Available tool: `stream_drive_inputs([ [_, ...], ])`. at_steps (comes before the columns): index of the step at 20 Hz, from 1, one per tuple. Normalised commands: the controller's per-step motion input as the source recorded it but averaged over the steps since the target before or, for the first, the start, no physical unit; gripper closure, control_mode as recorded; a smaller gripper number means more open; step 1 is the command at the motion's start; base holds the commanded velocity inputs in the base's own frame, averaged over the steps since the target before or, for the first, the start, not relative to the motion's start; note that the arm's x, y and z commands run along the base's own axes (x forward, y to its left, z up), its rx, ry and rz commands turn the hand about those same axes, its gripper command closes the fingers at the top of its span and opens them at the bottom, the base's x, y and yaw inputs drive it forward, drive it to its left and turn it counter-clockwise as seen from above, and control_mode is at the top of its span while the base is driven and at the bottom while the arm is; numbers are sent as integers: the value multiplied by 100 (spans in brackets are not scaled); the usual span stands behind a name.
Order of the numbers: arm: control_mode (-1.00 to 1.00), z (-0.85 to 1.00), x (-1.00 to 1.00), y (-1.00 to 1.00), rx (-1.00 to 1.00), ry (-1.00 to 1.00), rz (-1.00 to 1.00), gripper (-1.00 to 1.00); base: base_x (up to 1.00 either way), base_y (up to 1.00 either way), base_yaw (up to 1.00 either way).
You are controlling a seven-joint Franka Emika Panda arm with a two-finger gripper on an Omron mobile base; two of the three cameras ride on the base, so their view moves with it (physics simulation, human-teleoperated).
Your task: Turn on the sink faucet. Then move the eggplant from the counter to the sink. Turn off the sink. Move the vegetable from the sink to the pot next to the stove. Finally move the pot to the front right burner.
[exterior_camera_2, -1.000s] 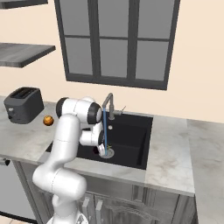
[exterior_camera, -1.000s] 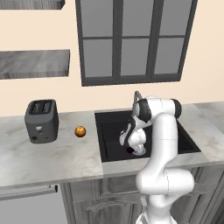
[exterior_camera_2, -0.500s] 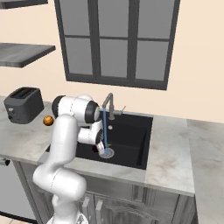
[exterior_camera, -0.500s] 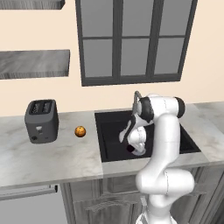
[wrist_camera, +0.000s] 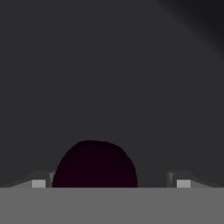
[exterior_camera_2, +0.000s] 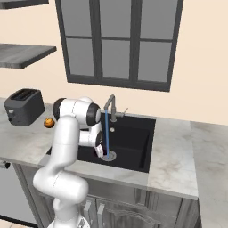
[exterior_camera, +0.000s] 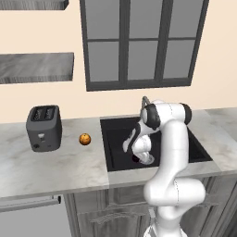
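My gripper [wrist_camera: 110,183] hangs low inside the black sink [exterior_camera: 121,134], open, with one fingertip on each side of the eggplant [wrist_camera: 94,164]. The eggplant is a dark purple dome on the basin floor just below the hand, and the jaws are not closed on it. In the right base view the grey faucet [exterior_camera_2: 110,104] stands at the back rim of the sink [exterior_camera_2: 136,133]. A thin blue stream of water [exterior_camera_2: 106,136] falls from it onto the round silver drain [exterior_camera_2: 108,156], beside my hand. The marbled counter [exterior_camera: 55,166] surrounds the basin.
A dark toaster [exterior_camera: 44,127] stands on the counter to the left, and a small round orange fruit [exterior_camera: 84,139] lies between it and the sink. A dark-framed window [exterior_camera: 139,44] fills the wall behind. More counter [exterior_camera_2: 173,151] runs right of the basin.
The hand has shifted only slightly inside the basin. The jaws remain wide open and the water keeps running.
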Motion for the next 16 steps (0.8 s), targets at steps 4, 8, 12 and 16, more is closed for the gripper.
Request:
stream_drive_inputs([
  [4,-100,9,1,2,0,-2,0,-100,0,0,0],
  [8,-100,52,-16,0,0,-6,0,-100,0,0,0],
  [12,-100,49,-20,0,0,-1,0,-100,0,0,0],
  [16,-100,57,-30,0,0,-2,0,-100,0,0,0],
])
